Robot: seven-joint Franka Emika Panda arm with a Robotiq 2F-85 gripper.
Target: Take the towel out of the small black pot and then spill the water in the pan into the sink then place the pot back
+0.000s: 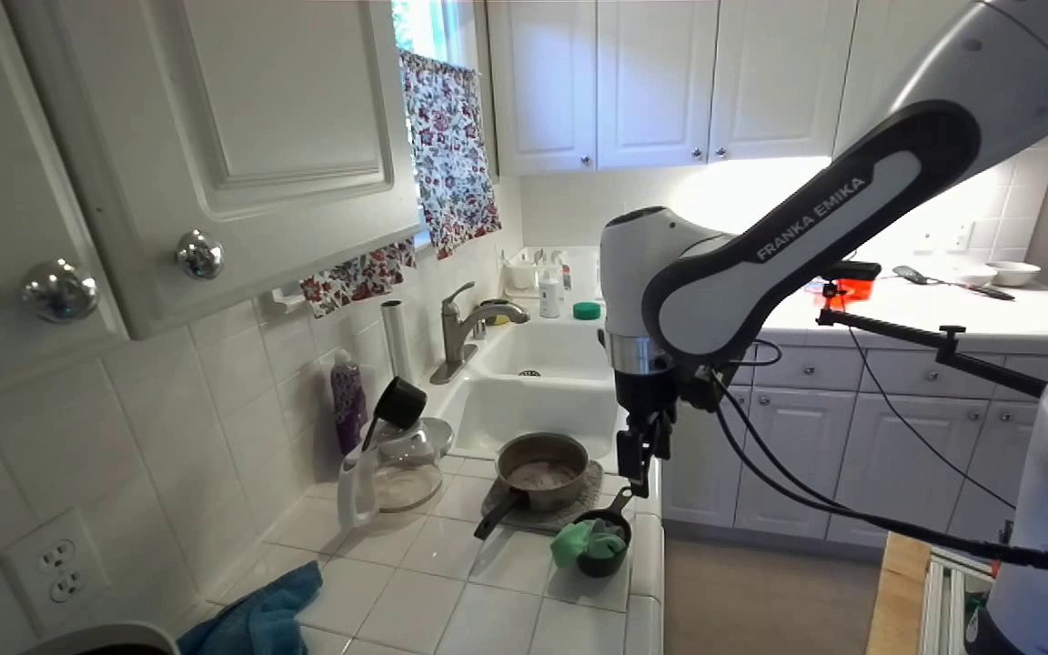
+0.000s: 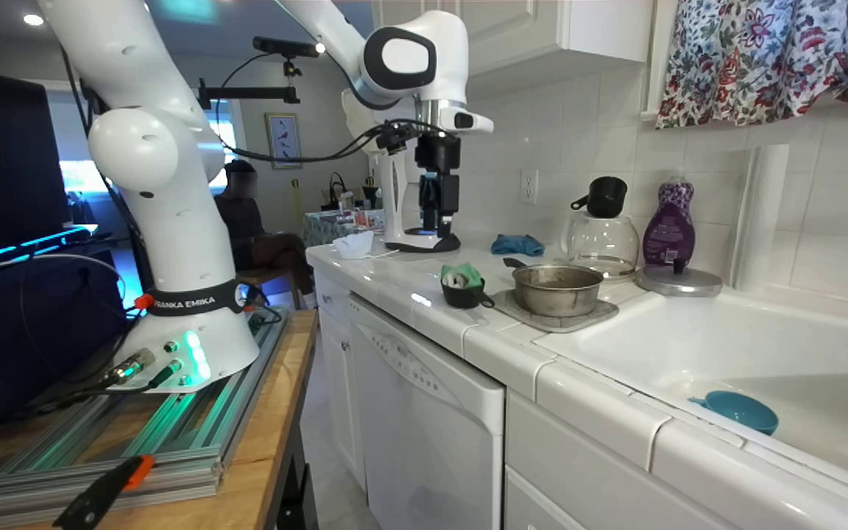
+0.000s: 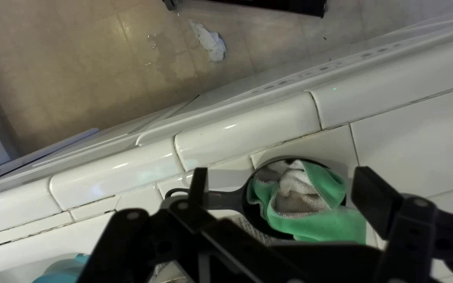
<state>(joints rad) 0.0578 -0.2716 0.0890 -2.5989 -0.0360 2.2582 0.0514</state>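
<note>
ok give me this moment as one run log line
end effector: open, above pot | green towel: in pot, draped over rim | pan: on mat, contents unclear | removal: not yet done

We see a white tiled counter (image 1: 495,614) carrying the small black pot (image 2: 461,297), a grey mat (image 2: 578,320), glass carafe (image 2: 595,239) and blue cloth (image 2: 518,245).

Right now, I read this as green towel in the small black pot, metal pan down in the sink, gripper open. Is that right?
One slip: the metal pan stands on the gray mat on the counter, beside the sink, not in it, as both exterior views show. The rest is right: the green towel is in the small black pot and the gripper is open.
</note>
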